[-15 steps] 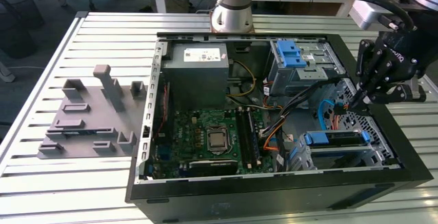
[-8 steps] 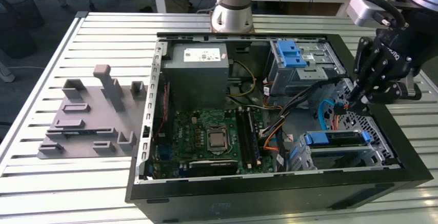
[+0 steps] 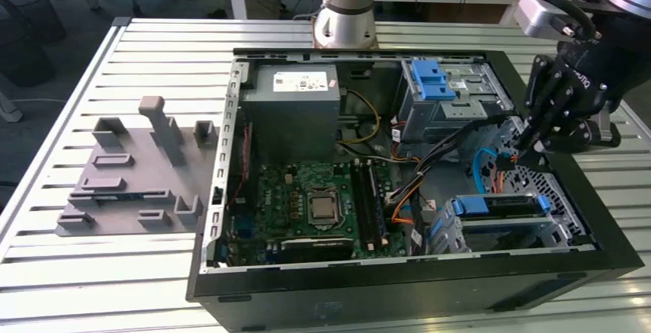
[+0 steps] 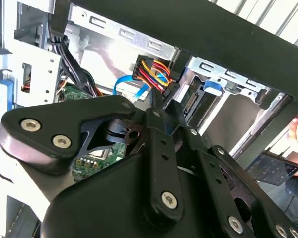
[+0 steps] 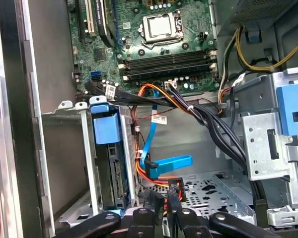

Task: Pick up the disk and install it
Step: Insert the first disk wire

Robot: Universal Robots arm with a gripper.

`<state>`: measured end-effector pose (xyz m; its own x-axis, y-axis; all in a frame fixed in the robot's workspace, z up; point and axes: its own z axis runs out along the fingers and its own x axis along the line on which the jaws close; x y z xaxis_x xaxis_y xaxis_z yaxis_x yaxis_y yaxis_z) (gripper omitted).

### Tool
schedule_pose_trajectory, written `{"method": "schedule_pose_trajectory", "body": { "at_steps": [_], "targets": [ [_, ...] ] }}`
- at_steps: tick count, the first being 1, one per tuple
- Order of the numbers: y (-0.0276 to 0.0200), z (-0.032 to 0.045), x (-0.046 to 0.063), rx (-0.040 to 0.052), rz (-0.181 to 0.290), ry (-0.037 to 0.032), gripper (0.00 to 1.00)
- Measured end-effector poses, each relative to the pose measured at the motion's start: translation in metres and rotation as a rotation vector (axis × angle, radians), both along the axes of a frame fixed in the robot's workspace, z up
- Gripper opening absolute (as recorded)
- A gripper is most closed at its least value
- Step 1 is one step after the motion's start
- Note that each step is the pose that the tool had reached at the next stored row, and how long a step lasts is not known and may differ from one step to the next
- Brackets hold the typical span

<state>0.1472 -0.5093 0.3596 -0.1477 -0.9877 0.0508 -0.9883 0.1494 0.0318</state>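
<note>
Gripper: black gripper [image 3: 521, 152] inside the open black computer case [image 3: 407, 287], fingers [image 5: 150, 201] part open; whether it holds anything cannot be told.
Disk: grey metal disk with blue plastic carrier [image 3: 496, 206], seated in the silver drive cage [image 3: 554, 234] at 5 o'clock in the exterior view.

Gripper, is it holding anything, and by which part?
Cannot be told. The gripper sits close to the cables; the disk stands apart in its metal cage, not held.
</note>
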Motion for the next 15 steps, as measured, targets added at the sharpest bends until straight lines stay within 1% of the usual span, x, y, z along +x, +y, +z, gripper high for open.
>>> {"method": "schedule_pose_trajectory", "body": {
  "at_steps": [2,3,5,6,7,11,12,15],
  "targets": [
    [0.0004,-0.001,0.0009,-0.0008,-0.003,0.0009,0.25],
    [0.0004,-0.0017,0.0009,-0.0046,-0.003,0.0009,0.25],
    [0.0006,-0.0032,0.001,-0.0169,-0.004,0.0009,0.25],
    [0.0008,-0.004,0.0012,-0.0216,-0.005,0.001,0.25],
    [0.0011,-0.005,0.0013,-0.0239,-0.005,0.0011,0.25],
    [0.0014,-0.0058,0.0014,-0.0249,-0.006,0.0012,0.23],
    [0.0014,-0.0059,0.0014,-0.0249,-0.006,0.0012,0.17],
    [0.0009,-0.006,0.0012,-0.0248,0.001,0.0004,0.16]
  ]
}}
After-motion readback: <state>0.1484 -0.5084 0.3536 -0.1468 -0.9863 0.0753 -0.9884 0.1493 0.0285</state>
